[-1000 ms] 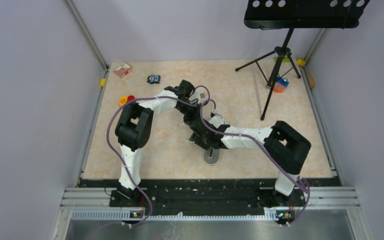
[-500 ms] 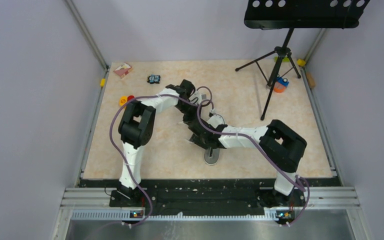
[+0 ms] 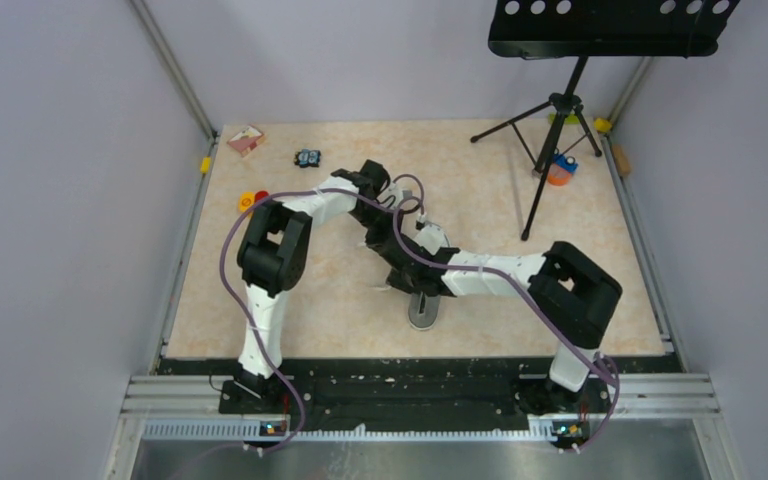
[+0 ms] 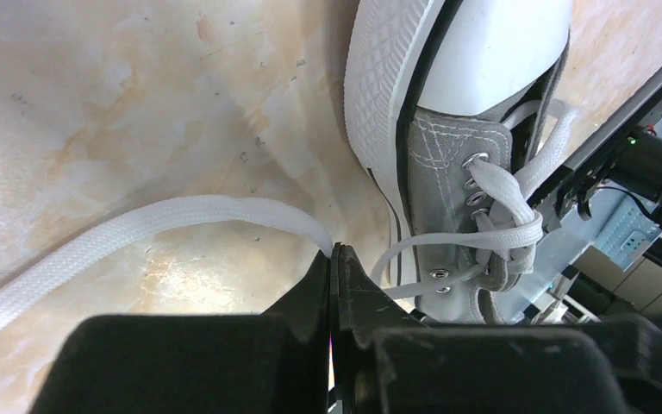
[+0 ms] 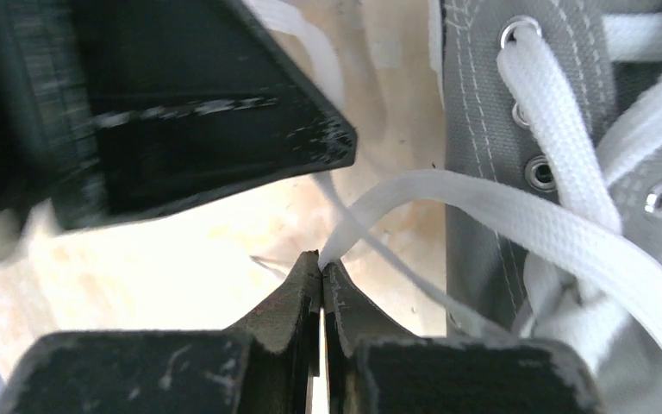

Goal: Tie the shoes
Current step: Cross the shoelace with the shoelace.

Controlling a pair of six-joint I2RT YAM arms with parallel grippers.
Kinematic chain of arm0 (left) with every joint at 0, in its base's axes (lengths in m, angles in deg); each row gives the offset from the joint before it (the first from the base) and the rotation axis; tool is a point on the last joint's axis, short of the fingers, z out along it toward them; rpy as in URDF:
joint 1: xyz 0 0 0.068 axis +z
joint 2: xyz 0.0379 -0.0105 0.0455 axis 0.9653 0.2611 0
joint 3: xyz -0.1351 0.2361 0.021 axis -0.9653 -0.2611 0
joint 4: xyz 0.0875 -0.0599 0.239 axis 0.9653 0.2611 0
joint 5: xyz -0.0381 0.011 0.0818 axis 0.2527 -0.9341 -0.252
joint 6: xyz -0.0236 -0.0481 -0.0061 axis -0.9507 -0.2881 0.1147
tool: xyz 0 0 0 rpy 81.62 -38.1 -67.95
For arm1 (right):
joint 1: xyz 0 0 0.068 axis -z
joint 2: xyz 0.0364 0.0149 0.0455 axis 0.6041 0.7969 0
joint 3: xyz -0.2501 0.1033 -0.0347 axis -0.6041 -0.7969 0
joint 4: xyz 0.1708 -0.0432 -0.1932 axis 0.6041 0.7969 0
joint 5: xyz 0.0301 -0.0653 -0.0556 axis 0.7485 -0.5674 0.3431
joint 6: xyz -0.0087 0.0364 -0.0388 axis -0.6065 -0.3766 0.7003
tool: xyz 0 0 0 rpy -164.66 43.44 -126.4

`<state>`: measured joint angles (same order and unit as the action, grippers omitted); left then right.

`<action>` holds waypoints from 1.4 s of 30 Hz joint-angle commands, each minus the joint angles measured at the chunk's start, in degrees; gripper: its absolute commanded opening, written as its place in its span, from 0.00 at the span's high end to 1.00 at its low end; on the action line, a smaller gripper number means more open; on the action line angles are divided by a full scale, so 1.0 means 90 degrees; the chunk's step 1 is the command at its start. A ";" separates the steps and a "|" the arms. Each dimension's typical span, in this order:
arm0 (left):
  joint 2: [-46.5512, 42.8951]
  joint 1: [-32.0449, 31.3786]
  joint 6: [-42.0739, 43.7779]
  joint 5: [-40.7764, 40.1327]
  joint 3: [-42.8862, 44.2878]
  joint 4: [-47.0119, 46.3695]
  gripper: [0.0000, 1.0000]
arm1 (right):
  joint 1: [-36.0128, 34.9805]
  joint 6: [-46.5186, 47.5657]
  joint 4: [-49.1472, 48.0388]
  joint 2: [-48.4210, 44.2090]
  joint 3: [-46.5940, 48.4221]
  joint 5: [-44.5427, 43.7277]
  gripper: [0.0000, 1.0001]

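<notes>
The grey sneaker (image 3: pixel 423 312) lies mid-table (image 3: pixel 290 300), towards the near edge; the left gripper (image 4: pixel 336 259) pinches a white lace (image 4: pixel 181 216) at its very tips; the right gripper (image 5: pixel 321 267) nips a lace strand (image 5: pixel 483 203) just as thinly; a pull may slip either free, or drag the light shoe sideways.

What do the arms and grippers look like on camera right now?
The left arm and right arm have white links with boxy black joint housings, and a purple cable looped along each. The left gripper and right gripper have matte black fingers tapering to wedge tips.
</notes>
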<state>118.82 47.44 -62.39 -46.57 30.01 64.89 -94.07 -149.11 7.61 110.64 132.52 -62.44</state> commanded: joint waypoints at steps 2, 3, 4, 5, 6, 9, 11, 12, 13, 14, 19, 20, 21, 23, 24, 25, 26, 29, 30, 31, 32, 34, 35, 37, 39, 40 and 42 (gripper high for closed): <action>-0.0499 0.0044 -0.0391 0.0127 -0.0030 -0.0332 1.00 | -0.0030 0.1084 0.0064 -0.1279 -0.0182 -0.0028 1.00; -0.0570 0.0039 -0.0480 0.0126 -0.0109 -0.0427 1.00 | -0.0018 0.1253 0.0110 -0.1456 -0.0246 -0.0053 1.00; -0.0647 0.0040 -0.0587 0.0120 -0.0200 -0.0529 1.00 | 0.0019 0.1399 0.0095 -0.1622 -0.0309 -0.0005 1.00; -0.0716 0.0040 -0.0697 0.0141 -0.0280 -0.0637 1.00 | 0.0101 0.1601 0.0041 -0.1761 -0.0356 0.0129 1.00; -0.0780 0.0046 -0.0821 0.0175 -0.0348 -0.0752 1.00 | 0.0176 0.1764 0.0045 -0.1842 -0.0354 0.0278 1.00; -0.0973 0.0039 -0.1207 0.0184 -0.0536 -0.1057 1.00 | 0.0383 0.2331 0.0264 -0.1970 -0.0180 0.0744 1.00; -0.1124 0.0039 -0.1485 0.0212 -0.0704 -0.1297 1.00 | 0.0480 0.2636 0.0454 -0.2026 -0.0035 0.0956 1.00; -0.1226 0.0041 -0.1596 0.0245 -0.0809 -0.1429 1.00 | 0.0518 0.2784 0.0532 -0.2065 -0.0020 0.1046 1.00; -0.1339 0.0034 -0.1728 0.0281 -0.0925 -0.1559 1.00 | 0.0543 0.2883 0.0595 -0.2134 -0.0017 0.1103 1.00; -0.1472 0.0025 -0.1862 0.0308 -0.1045 -0.1719 1.00 | 0.0578 0.2968 0.0656 -0.2208 -0.0047 0.1146 1.00; -0.2111 -0.0104 -0.2305 0.0369 -0.1589 -0.2289 1.00 | 0.0668 0.3410 0.0868 -0.2666 -0.0245 0.1232 1.00; -0.2210 -0.0146 -0.2331 0.0342 -0.1655 -0.2317 1.00 | 0.0677 0.3474 0.0932 -0.2753 -0.0264 0.1217 1.00; -0.2290 -0.0182 -0.2379 0.0307 -0.1719 -0.2350 1.00 | 0.0700 0.3528 0.0999 -0.2834 -0.0307 0.1216 1.00; -0.2420 -0.0270 -0.2457 0.0282 -0.1882 -0.2433 1.00 | 0.0741 0.3643 0.1108 -0.3064 -0.0377 0.1222 1.00; -0.2502 -0.0338 -0.2490 0.0280 -0.1947 -0.2474 1.00 | 0.0753 0.3717 0.1167 -0.3141 -0.0405 0.1212 1.00; -0.2561 -0.0387 -0.2528 0.0275 -0.2027 -0.2529 1.00 | 0.0764 0.3759 0.1245 -0.3228 -0.0409 0.1177 1.00; -0.2617 -0.0440 -0.2560 0.0267 -0.2084 -0.2572 1.00 | 0.0781 0.3810 0.1320 -0.3313 -0.0412 0.1142 1.00; -0.2754 -0.0565 -0.2639 0.0177 -0.2249 -0.2702 1.00 | 0.0823 0.4023 0.1476 -0.3511 -0.0378 0.1087 1.00; -0.2784 -0.0587 -0.2673 0.0157 -0.2297 -0.2753 1.00 | 0.0838 0.4129 0.1500 -0.3550 -0.0352 0.1096 1.00; -0.2791 -0.0586 -0.2678 0.0116 -0.2317 -0.2758 1.00 | 0.0846 0.4234 0.1523 -0.3550 -0.0315 0.1105 1.00; -0.2787 -0.0592 -0.2673 0.0062 -0.2311 -0.2748 1.00 | 0.0852 0.4382 0.1550 -0.3524 -0.0273 0.1145 1.00; -0.2767 -0.0591 -0.2627 -0.0056 -0.2275 -0.2655 1.00 | 0.0854 0.4649 0.1599 -0.3445 -0.0189 0.1149 1.00; -0.2756 -0.0588 -0.2613 -0.0109 -0.2251 -0.2606 1.00 | 0.0854 0.4818 0.1568 -0.3405 -0.0163 0.1179 1.00; -0.2775 -0.0590 -0.2609 -0.0202 -0.2228 -0.2554 1.00 | 0.0854 0.5134 0.1447 -0.3334 -0.0153 0.1206 1.00; -0.2786 -0.0587 -0.2579 -0.0367 -0.2159 -0.2428 1.00 | 0.0854 0.5522 0.1281 -0.3258 -0.0154 0.1196 1.00; -0.2792 -0.0592 -0.2546 -0.0436 -0.2122 -0.2355 1.00 | 0.0854 0.5730 0.1183 -0.3230 -0.0157 0.1195 1.00; -0.2796 -0.0594 -0.2482 -0.0507 -0.2091 -0.2270 1.00 | 0.0853 0.6103 0.0929 -0.3187 -0.0211 0.1240 1.00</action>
<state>96.29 42.05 -85.85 -48.56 9.46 43.34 -86.85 -103.17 20.83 80.91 129.08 -51.58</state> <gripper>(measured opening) 0.007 0.012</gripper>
